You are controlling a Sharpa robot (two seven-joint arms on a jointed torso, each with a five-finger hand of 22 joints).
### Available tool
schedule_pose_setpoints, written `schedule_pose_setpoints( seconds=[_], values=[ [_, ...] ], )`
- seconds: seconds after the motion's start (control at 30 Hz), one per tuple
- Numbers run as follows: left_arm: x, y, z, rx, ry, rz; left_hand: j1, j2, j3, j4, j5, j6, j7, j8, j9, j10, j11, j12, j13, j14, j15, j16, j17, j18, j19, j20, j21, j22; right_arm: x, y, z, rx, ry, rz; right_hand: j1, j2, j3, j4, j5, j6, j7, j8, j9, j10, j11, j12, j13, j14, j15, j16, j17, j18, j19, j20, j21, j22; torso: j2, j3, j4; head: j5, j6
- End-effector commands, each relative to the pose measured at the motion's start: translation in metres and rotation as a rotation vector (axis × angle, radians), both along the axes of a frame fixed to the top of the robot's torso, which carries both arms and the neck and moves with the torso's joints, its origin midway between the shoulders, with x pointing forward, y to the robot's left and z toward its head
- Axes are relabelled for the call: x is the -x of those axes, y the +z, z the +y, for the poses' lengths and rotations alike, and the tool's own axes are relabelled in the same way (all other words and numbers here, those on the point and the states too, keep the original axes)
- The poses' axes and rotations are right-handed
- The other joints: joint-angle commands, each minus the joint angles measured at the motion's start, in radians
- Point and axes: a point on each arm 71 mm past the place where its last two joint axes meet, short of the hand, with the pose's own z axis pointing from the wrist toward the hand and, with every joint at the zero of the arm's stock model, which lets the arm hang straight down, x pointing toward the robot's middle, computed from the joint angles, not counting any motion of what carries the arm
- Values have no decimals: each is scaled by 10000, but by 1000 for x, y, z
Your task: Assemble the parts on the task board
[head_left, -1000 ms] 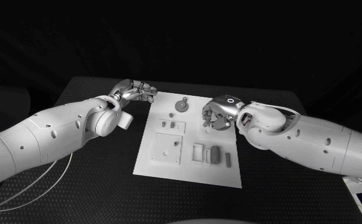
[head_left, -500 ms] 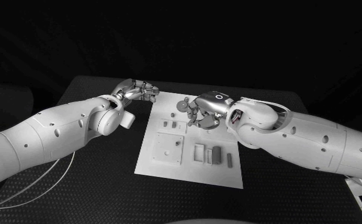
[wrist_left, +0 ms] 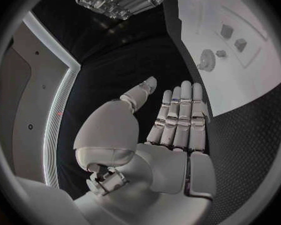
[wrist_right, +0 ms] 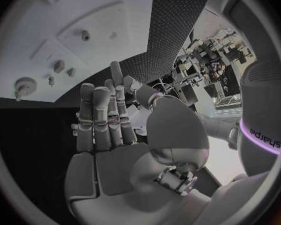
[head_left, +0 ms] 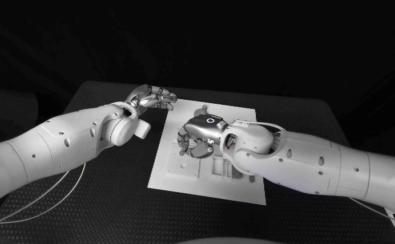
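- Middle of the table (head_left: 99, 198): the white board (head_left: 234, 190), with small parts (wrist_left: 208, 60) on it, one a round disc.
- Right hand (head_left: 196, 137) hangs over the board's centre, palm down; in its wrist view the fingers (wrist_right: 97, 120) are straight and side by side, holding a small part.
- Left hand (head_left: 150, 97) sits just off the board's far left corner, fingers (wrist_left: 178, 115) straight and side by side, holding nothing.

Black table (head_left: 99, 198), dark bkgd, cluttered room w/ equipment (wrist_right: 206, 60)
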Motion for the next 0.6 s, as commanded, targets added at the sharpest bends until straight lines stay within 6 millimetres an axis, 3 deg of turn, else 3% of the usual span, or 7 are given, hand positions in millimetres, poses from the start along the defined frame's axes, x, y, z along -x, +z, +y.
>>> schedule_pose_setpoints(
  seconds=[0.03, 0.33, 0.6],
  values=[
    [0, 1, -5, 151, -192, -8, -107, 32, -25, 2, -2, -75, 7, 69, -14, -87, -8, -30, -9, -70, 19, -33, 13, 134, 25, 77, 22, -11, 3, -7, 6, 387, 371, -198, 381, 368, 51, 29, 28, 16, 14, 36, 18, 156, -86, 51, 390, -14, -86, 37, 1, 139, 35, -22, 43, 207, -4, -7, 5, 39, -27],
    [0, 1, -5, 154, -201, -8, -109, 33, -26, 2, -3, -79, 8, 72, -17, -88, -8, -30, -11, -72, 20, -41, 22, 135, 23, 78, 21, -15, 10, -34, 12, 756, 530, 62, 382, 374, 50, 26, 27, 11, 15, 33, 25, 154, -86, 48, 396, -14, -86, 37, 0, 139, 32, -24, 46, 208, -2, -5, 0, 89, -85],
    [0, 1, -5, 148, -192, -2, -112, 36, -26, 2, -3, -82, 9, 74, -20, -89, -8, -29, -13, -72, 21, -48, 32, 135, 22, 79, 21, -19, 10, -41, 14, 863, 536, 24, 386, 374, 48, 24, 26, 9, 15, 33, 33, 154, -86, 46, 404, -12, -86, 39, -1, 139, 31, -28, 50, 209, 2, -1, -9, 109, -80]
  ],
)
